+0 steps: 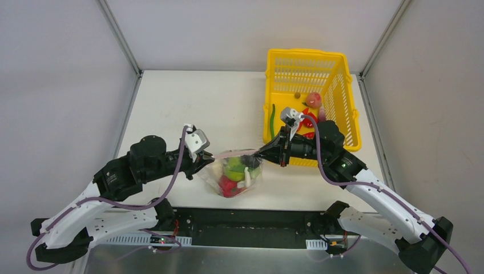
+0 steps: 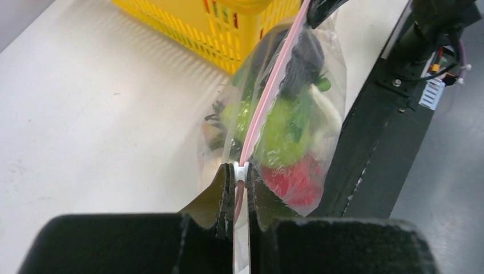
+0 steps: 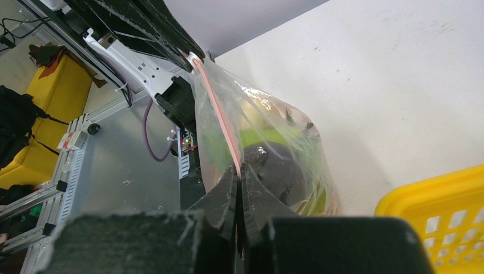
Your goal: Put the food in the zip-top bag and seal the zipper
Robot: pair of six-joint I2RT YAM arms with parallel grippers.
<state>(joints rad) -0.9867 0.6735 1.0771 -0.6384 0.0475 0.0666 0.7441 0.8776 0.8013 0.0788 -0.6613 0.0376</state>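
- While the left gripper (image 1: 206,162) reaches in from the left, its jaws are pressed together on the white slider of the zipper (image 1: 233,153). The left wrist view shows the slider on the pink strip pinched between the black fingers (image 2: 224,191).
- Between the two arms, the zip-top bag (image 1: 214,176) hangs below that strip over the near part of the table (image 1: 188,103). Whether its bottom rests on the surface I cannot tell.
- Inside the bag sits the food (image 1: 235,173): a green piece (image 1: 233,167), a red piece (image 1: 228,186) lowest, a white radish (image 1: 247,178) and a dark piece (image 1: 251,161) nearest the right end.
- From one pincer to the other the zipper runs straight and taut. Whether it is pressed closed along its whole length I cannot tell.
- On the right, the right gripper (image 1: 263,152) is clamped on the zipper's right end, its fingertips together just above the dark piece.
- Farther right and back, a yellow basket (image 1: 337,71) stands on the table, with a red bell pepper (image 1: 309,120), a pinkish round piece (image 1: 313,100) and a small brown piece (image 1: 297,95) in it.
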